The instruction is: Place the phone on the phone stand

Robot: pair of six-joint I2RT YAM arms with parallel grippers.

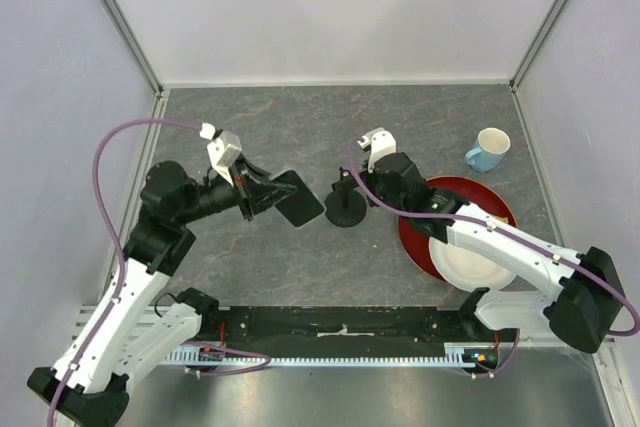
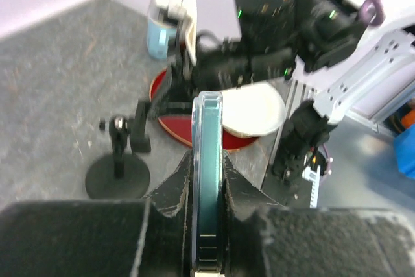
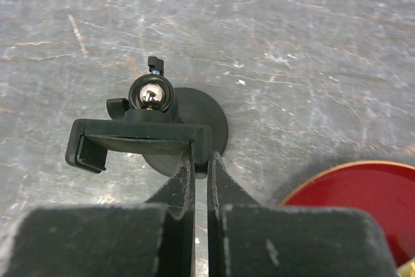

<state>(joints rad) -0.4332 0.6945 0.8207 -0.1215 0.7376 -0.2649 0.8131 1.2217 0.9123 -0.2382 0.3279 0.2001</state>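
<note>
The phone point(image 1: 298, 199) is a thin dark slab pinched in my left gripper point(image 1: 262, 194), which is shut on it left of the stand. In the left wrist view the phone point(image 2: 209, 180) stands edge-on between the fingers of that gripper point(image 2: 207, 157). The phone stand point(image 1: 345, 209) sits on its round base mid-table, a little right of the phone. In the right wrist view its cradle point(image 3: 139, 137) is empty, with the ball joint and disc base behind. My right gripper point(image 3: 200, 155) is shut on the cradle's right end.
A red plate point(image 1: 470, 192) lies right of the stand with a white bowl point(image 1: 470, 259) on its near side. A light blue mug point(image 1: 489, 150) stands at the back right. Walls close the table on three sides.
</note>
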